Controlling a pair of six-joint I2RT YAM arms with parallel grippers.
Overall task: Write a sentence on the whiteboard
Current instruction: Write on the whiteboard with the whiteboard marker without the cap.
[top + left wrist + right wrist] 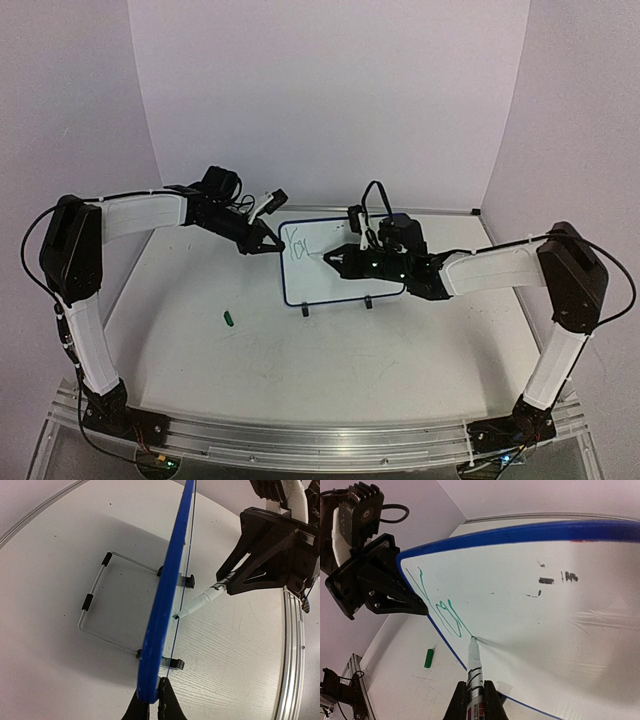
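Right gripper [476,695] closed narrow on the barrel of a white plastic marker pen [474,665] with dark bands, felt tip pressed against the face of a small rectangular whiteboard [545,630] with a thin dark-blue frame and rounded corners. Tip set right at the end of the thin green handwriting [440,605]: a tall "Y", a round "o" and one more stroke running down to the pen, all in the upper left corner of the board face from above [297,246]. A few dark smudges [547,580] farther along the face, away from the letters. Left gripper [151,706] pinched shut on the board's left edge, one finger on either side of the blue frame, just beside the letters and near the pen tip. Board seen edge-on from the left wrist, standing nearly upright on two small black clip feet [189,581], with a bent grey metal wire stand [95,600] with black sleeves lying flat on the table behind it. Both grippers meeting at the board from opposite sides in the top view, left one [262,240] at the edge, right one [335,259] in front of the face. Small green plastic pen cap [229,318] lying on its side in front of the board's left corner, apart from the feet and well clear of both grippers. Underneath, a large white tabletop [300,360] with faint wood grain; a ribbed aluminium rail [300,435] along the near edge carrying both arm bases; plain pale lilac walls [330,100] closing in behind and on both sides.
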